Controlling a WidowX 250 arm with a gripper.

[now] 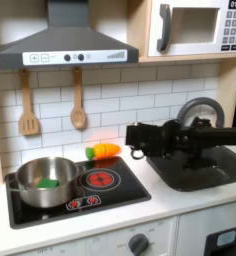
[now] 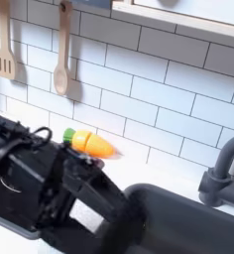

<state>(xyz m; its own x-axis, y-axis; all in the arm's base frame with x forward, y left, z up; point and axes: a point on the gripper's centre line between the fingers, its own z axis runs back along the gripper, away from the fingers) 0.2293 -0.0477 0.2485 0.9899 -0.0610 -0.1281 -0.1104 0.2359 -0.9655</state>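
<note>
Gripper (image 1: 133, 139) empty, jaw gap unclear, hovering over sink, well right of carrot (image 1: 105, 151) lying by back wall behind stove (image 1: 100, 180). Approach low, align with carrot's long axis, avoid pot (image 1: 45, 180).

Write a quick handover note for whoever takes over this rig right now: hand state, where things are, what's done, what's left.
Hand: in the first exterior view, above the sink well to the right of the carrot, holding nothing that shows; open or shut cannot be told.
Carrot: lies on the counter against the tiled wall, behind the stove, untouched.
Pot: sits on the stove's left burner with a green item inside.
Sink: lies under the arm.
Done: arm extended over the sink.
Left: no grasp yet.
</note>
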